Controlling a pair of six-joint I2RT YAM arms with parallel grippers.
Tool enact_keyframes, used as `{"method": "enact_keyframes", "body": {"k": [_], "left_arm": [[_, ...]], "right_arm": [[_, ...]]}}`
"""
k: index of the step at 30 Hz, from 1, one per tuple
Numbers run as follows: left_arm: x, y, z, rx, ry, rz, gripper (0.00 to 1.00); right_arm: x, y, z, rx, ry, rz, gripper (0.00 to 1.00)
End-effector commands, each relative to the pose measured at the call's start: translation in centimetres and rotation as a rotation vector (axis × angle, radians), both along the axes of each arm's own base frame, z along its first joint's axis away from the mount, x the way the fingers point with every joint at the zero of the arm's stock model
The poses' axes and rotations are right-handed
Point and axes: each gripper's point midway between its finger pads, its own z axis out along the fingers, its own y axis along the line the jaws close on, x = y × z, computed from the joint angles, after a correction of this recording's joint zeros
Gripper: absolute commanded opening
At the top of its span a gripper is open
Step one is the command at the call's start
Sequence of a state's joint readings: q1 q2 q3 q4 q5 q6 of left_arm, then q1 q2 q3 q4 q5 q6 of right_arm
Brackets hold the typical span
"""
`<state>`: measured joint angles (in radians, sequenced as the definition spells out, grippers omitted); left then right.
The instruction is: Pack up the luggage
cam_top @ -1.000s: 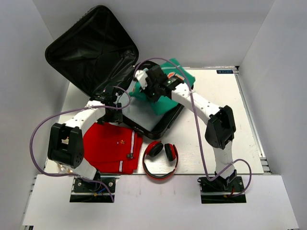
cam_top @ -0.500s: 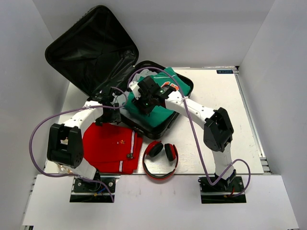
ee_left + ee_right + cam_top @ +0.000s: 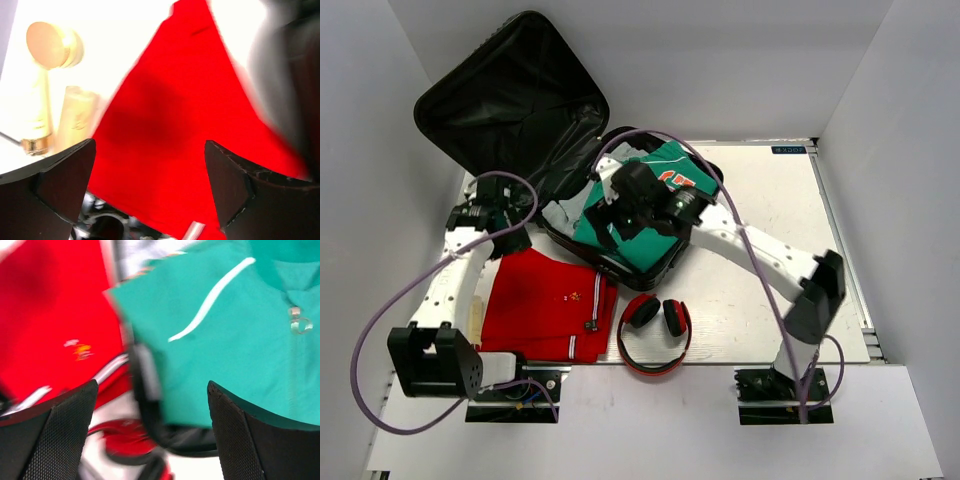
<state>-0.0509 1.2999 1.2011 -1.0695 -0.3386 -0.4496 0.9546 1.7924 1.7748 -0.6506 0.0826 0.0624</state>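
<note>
— So, where is the big black hard-shell suitcase (image 3: pixel 510 100) sitting for the right gripper (image 3: pixel 152 405)?

— Directly under its jaws. They are hanging wide apart, gripping nothing, over the folded green zip-neck fabric top (image 3: pixel 240 340) that is lying in the open shell. The raised lid is leaning beyond them.

— And the left gripper (image 3: pixel 150 165)?

— It is gaping fully too, and carrying nothing. The flat red fabric shirt (image 3: pixel 170 125) is spreading beneath and ahead of its jaws, and two cream bottles with gold caps (image 3: pixel 40 100) are showing just off the left finger.

— What is the step asking for?

— I'm judging that the red shirt is going in next. The jaws should be pinching a folded edge, not the flat middle, then lifting until the cloth is clearing the suitcase's near rim.

— Room?

— The white tabletop (image 3: pixel 770 200) is giving space right of the right jaws. The red-and-black padded headphones (image 3: pixel 655 330) are lying below them near the rim, so I'd be avoiding low sweeps there. The lid's lower edge is sitting close beside the left jaws.
</note>
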Motion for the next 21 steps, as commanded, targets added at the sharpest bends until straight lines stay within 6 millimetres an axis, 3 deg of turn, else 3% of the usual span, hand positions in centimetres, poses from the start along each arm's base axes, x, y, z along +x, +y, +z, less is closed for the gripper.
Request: {"method": "enact_keyframes", "body": {"k": [1,2,3,5,6,8,10,11,14,19,21], "left_arm": [[-3.1,2.1,-2.8,0.093,0.113,-0.029,1.0],[-3.9,2.7,-3.8,0.072,0.126,-0.039,1.0],[-2.3,2.8,-3.6,0.069,0.056,-0.086,1.0],[-2.0,1.7,-5.5,-0.061,0.025,-0.128,1.0],[-2.0,1.3,-5.9,-0.087,0.022,-0.17,1.0],[-1.2,0.7,-6.1,-0.125,-0.002,-0.2,1.0],[-1.1,1.4,-6.9,-0.097,0.016,-0.182,1.0],[-1.6,1.6,-7.5,-0.091,0.036,-0.166,1.0],[-1.8,2.6,-8.4,-0.059,0.06,-0.117,1.0],[-1.8,2.0,-10.1,-0.108,0.083,-0.096,1.0],[-2.1,2.3,-10.8,-0.102,0.112,-0.071,1.0]], "right_arm": [[-5.4,0.8,-0.2,0.036,0.091,0.015,0.9],[-7.5,1.8,-0.6,0.032,0.103,0.06,0.9],[-8.4,2.1,-1.8,0.02,0.141,0.046,0.9],[-10.3,2.8,-3.8,0.003,0.209,0.025,0.9],[-10.7,3.9,-4.9,0.019,0.238,-0.021,0.9],[-11.4,4.2,-7.5,0.003,0.269,-0.104,0.9],[-10.8,5.3,-9.0,0.03,0.204,-0.176,0.9],[-11.0,5.7,-10.7,0.031,0.232,-0.235,0.9],[-10.7,5.0,-13.0,-0.007,0.215,-0.343,0.9],[-11.2,5.1,-16.0,-0.007,0.266,-0.394,0.9],[-11.6,6.0,-16.7,0.037,0.291,-0.369,0.9]]}}
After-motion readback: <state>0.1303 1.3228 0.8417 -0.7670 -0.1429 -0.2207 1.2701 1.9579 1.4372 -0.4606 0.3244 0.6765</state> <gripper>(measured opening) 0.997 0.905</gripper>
